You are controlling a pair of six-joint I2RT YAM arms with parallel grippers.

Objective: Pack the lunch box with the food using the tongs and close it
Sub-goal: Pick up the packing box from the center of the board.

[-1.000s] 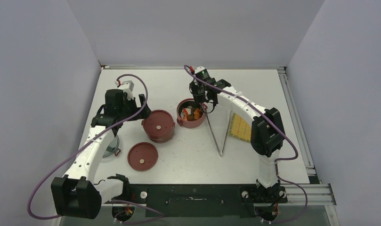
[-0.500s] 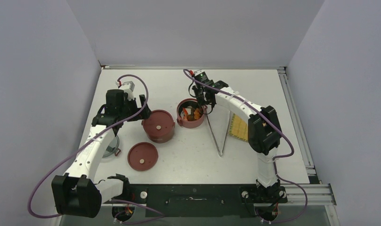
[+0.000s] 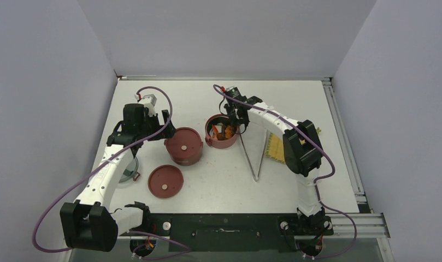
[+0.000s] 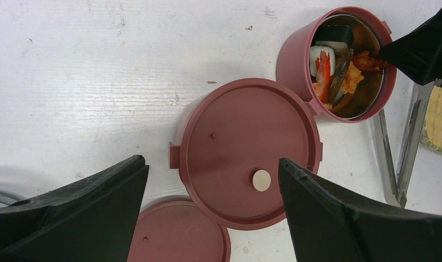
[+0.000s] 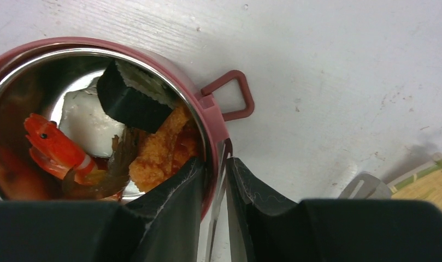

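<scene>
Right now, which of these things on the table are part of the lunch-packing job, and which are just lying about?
Part of the job:
- open bowl holding food
- lidded bowl
- loose lid
- tongs

Just lying about:
- yellow woven mat
- clear round thing, partly hidden, so I cannot tell what it is

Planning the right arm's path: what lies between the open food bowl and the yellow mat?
The tongs lie flat between the open bowl and the yellow mat; the top view shows it.
</scene>
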